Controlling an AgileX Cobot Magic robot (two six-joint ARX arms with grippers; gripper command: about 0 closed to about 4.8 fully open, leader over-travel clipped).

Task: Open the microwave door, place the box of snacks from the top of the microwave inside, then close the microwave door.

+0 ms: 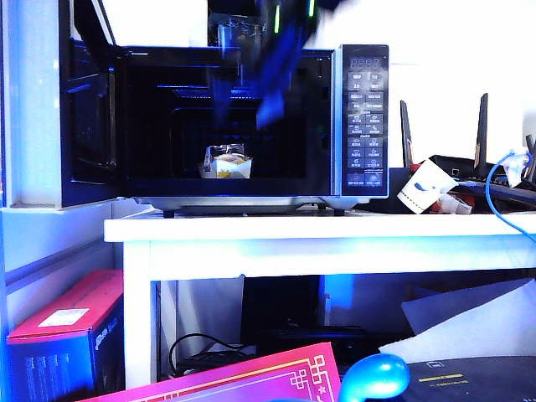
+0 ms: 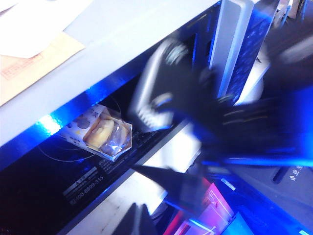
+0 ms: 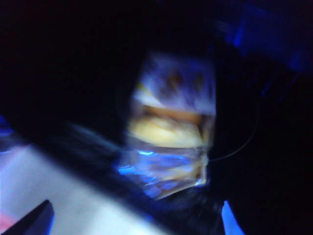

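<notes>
1. Box of snacks point(image 1: 227, 162) inside the microwave point(image 1: 251, 126), on the dark cavity floor, upright, pale with yellowish contents behind a clear wrap; also seen in the left wrist view point(image 2: 103, 133) and, blurred, in the right wrist view point(image 3: 171, 127).
2. Microwave door point(image 1: 88, 117) swung wide open at the far side from the button panel point(image 1: 366, 121); cut off in part by the picture's edge and dark, handle not made out.
3. Right gripper point(image 1: 272, 88) a smeared blue-black streak in front of the upper cavity, above the box and apart from it; fingers too blurred in the exterior view to separate.
4. In the right wrist view only 2 dark finger tips point(image 3: 34, 220) at the frame's lower edge, set wide apart, nothing between them; box ahead of them, beyond the cavity's front lip, not touched.
5. Left gripper point(image 2: 161, 205) partly cut off in its own view: 2 dark fingers pointing toward the cavity's front edge, spread, holding nothing; not found in the exterior view.
6. Large blurred dark shape of the right arm point(image 2: 205, 107) across the left wrist view, hiding much of the panel side.
7. White table point(image 1: 335, 230) under the oven; clutter beneath it cut off.
</notes>
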